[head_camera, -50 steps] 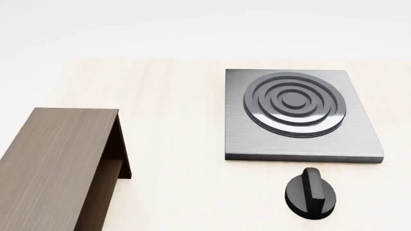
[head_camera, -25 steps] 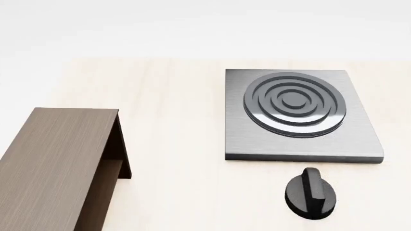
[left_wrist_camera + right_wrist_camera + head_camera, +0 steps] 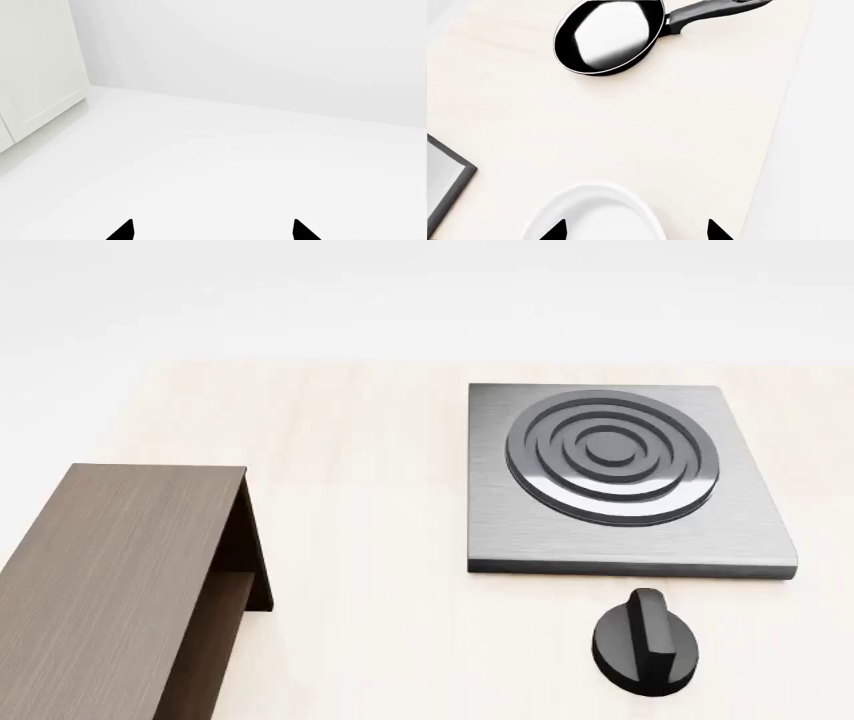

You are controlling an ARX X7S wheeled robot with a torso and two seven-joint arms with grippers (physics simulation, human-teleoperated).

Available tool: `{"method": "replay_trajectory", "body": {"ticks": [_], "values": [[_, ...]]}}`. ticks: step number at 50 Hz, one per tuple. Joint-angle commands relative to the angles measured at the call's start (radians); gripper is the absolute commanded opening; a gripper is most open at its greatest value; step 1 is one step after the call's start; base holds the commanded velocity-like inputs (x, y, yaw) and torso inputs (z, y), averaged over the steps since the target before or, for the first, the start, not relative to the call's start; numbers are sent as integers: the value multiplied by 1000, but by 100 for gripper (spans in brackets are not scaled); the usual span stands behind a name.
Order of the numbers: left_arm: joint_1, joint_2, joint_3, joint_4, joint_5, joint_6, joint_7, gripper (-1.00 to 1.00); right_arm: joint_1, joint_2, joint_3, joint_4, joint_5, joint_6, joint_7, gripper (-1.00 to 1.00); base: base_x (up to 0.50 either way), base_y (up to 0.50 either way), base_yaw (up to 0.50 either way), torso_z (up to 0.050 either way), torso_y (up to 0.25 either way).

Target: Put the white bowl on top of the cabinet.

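The white bowl (image 3: 594, 215) shows only in the right wrist view, on the light wood table, partly cut off by the picture's edge. My right gripper (image 3: 635, 231) is open above it; one black fingertip (image 3: 555, 231) lies over the bowl and the other is beside its rim. The dark brown cabinet (image 3: 114, 580) stands at the near left of the table in the head view, its flat top bare. My left gripper (image 3: 212, 231) is open and empty over a white floor, away from the table. Neither gripper shows in the head view.
A grey stove plate (image 3: 621, 480) with rings lies at the table's right, its corner (image 3: 444, 180) also in the right wrist view. A black knob (image 3: 646, 642) sits in front of it. A black frying pan (image 3: 608, 36) lies beyond the bowl. A white cupboard (image 3: 33, 75) stands by the floor.
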Motion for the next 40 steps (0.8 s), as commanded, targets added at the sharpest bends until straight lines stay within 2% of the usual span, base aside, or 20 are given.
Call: {"method": "replay_trajectory", "body": {"ticks": [1, 8, 16, 19, 27, 37, 40], "values": [[-1, 0, 0, -3, -2, 0, 2, 100, 2, -25, -62, 49, 0, -26, -27, 100, 0, 0, 0, 0, 0], [-1, 0, 2, -3, 2, -2, 0, 100, 14, -27, -108, 67, 2, -31, -53, 100, 0, 0, 0, 0, 0], [-2, 0, 3, -4, 5, -4, -2, 100, 123, 36, -348, 100, 52, -92, -135, 100, 0, 0, 0, 0, 0], [-4, 0, 3, -5, 8, -7, -2, 100, 217, 51, -467, 107, 59, -94, -153, 100, 0, 0, 0, 0, 0], [-5, 0, 3, -4, 13, -12, -4, 100, 320, 9, -567, 155, 43, -64, -159, 100, 0, 0, 0, 0, 0], [-8, 1, 4, -3, 20, -15, -5, 100, 366, -24, -608, 194, 45, -2, -198, 100, 0, 0, 0, 0, 0], [-9, 2, 4, -5, 21, -16, -5, 100, 470, -58, -685, 237, 14, 92, -209, 100, 0, 0, 0, 0, 0]]}}
